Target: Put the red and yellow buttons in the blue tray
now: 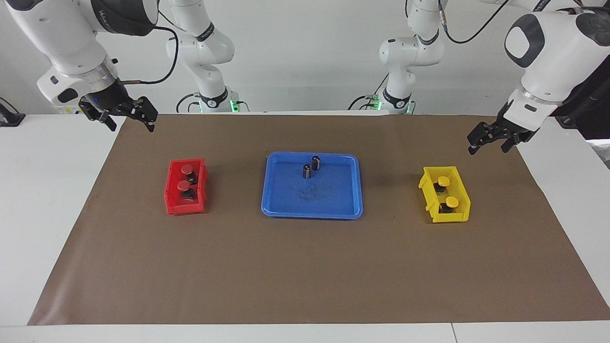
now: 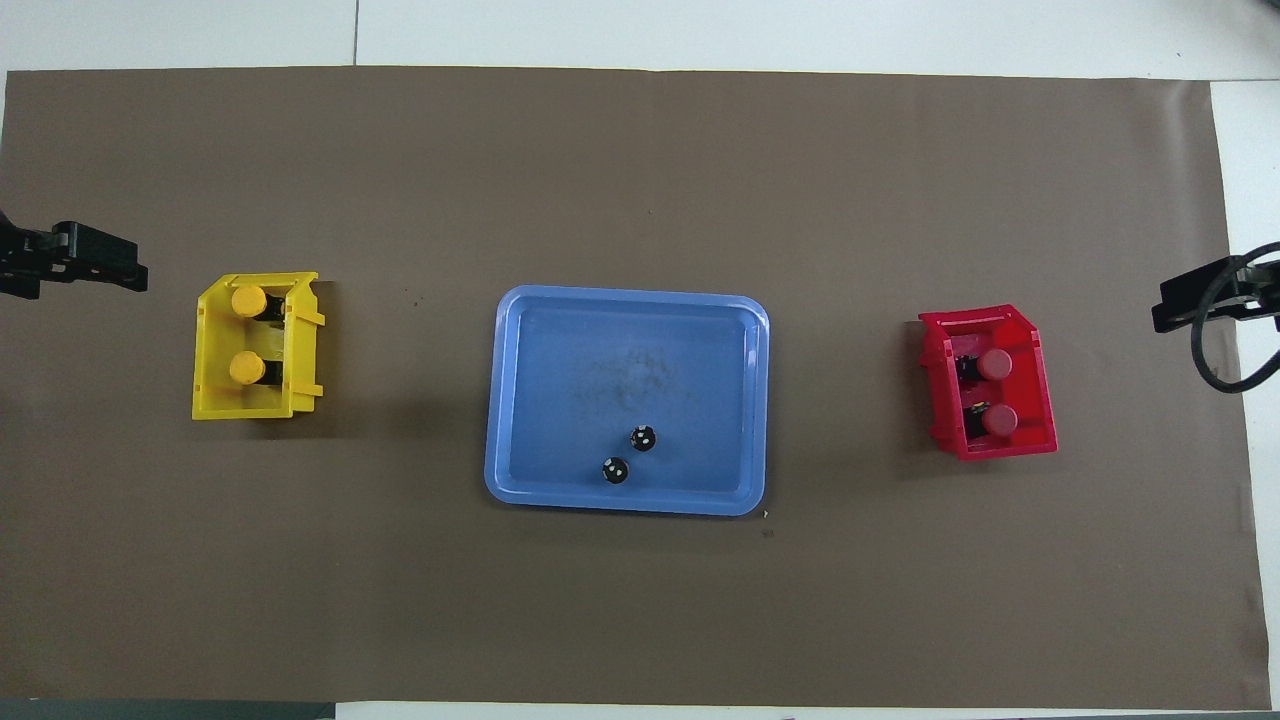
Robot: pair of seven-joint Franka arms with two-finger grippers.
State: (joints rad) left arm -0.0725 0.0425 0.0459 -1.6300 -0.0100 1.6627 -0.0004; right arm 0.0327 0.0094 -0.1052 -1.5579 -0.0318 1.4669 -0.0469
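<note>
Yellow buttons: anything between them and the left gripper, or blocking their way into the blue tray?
Nothing visible. The left gripper hangs over bare mat near the yellow bin, whose open top exposes both yellow buttons. Bare mat lies between bin and blue tray; two dark cylinders occupy only its robot-side edge.
</note>
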